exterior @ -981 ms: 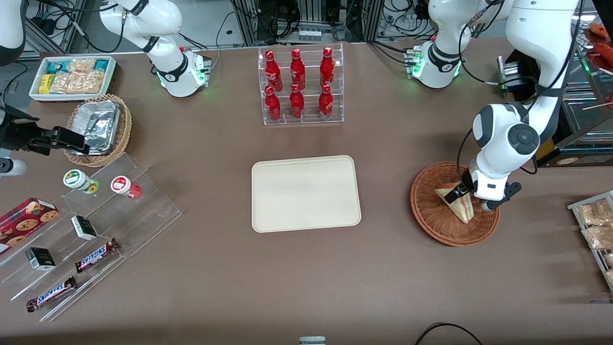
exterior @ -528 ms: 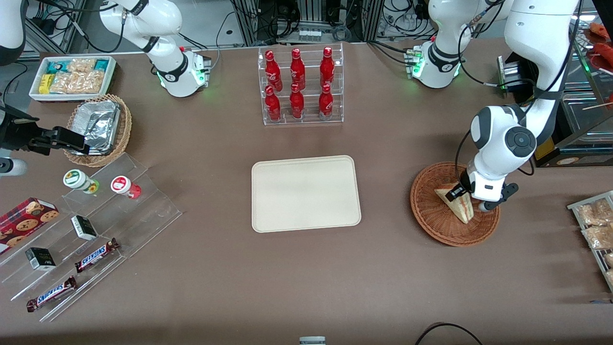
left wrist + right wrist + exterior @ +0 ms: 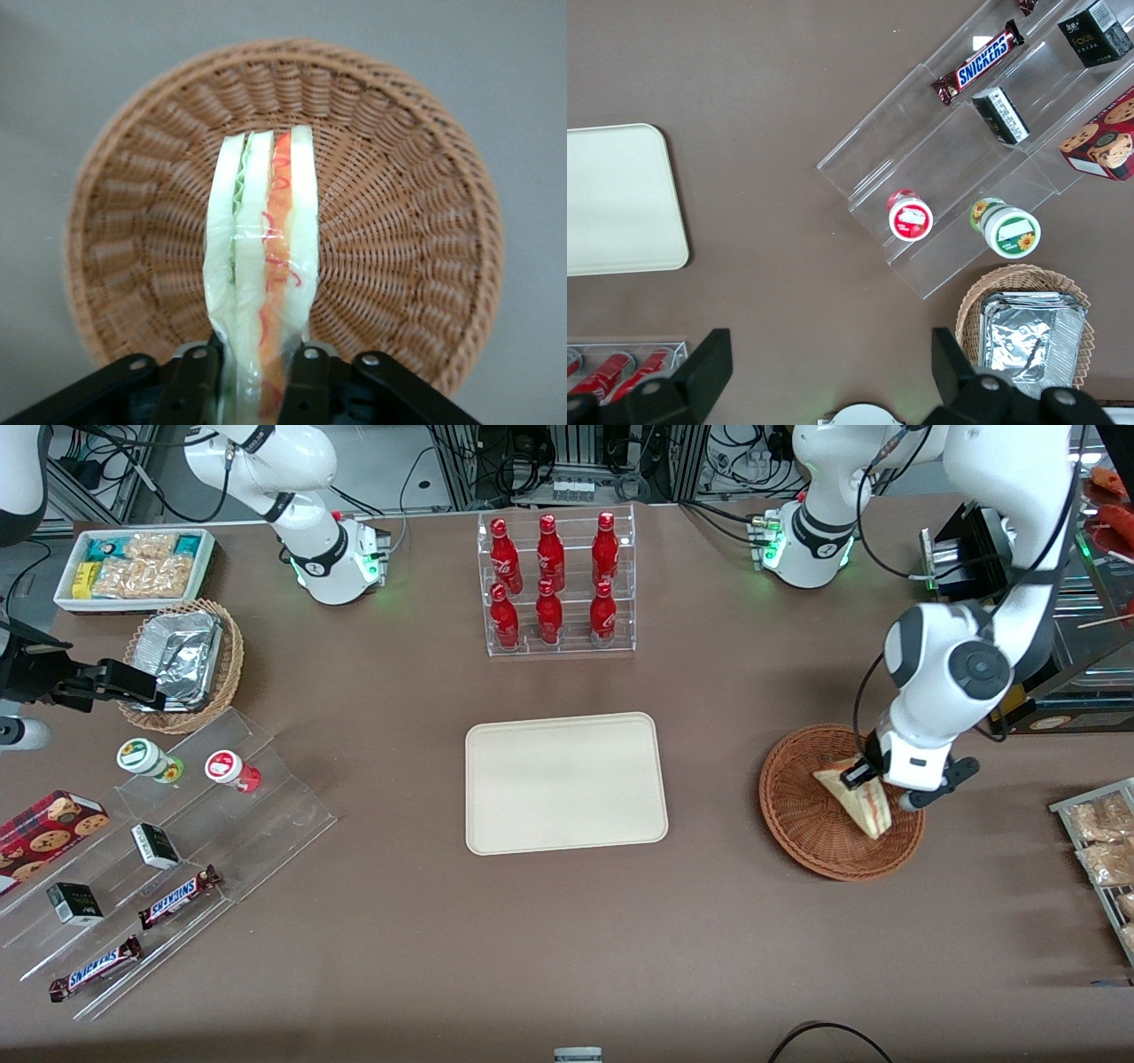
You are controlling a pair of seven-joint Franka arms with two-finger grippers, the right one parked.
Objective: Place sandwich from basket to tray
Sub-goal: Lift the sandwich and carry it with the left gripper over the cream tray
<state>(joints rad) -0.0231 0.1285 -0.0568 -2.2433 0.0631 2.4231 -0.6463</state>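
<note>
The sandwich [image 3: 855, 801] [image 3: 264, 257], a wrapped wedge of pale bread with red and green filling, hangs a little above the reddish-brown wicker basket [image 3: 802, 815] [image 3: 416, 230]. My left gripper [image 3: 873, 786] [image 3: 257, 381] is shut on its thick end, one black finger on each bread face. The wedge points down toward the basket floor. The cream-beige tray [image 3: 565, 782] [image 3: 616, 199] lies flat in the middle of the table, toward the parked arm's end from the basket, with nothing on it.
A clear rack of red bottles [image 3: 555, 584] stands farther from the front camera than the tray. Snack packets on a rack [image 3: 1099, 841] lie beside the basket at the working arm's end. A tan basket with a foil container [image 3: 182, 662] and a stepped display [image 3: 168, 850] sit at the parked arm's end.
The gripper has lifted slightly, carrying the sandwich with it; the wedge now sits higher over the basket.
</note>
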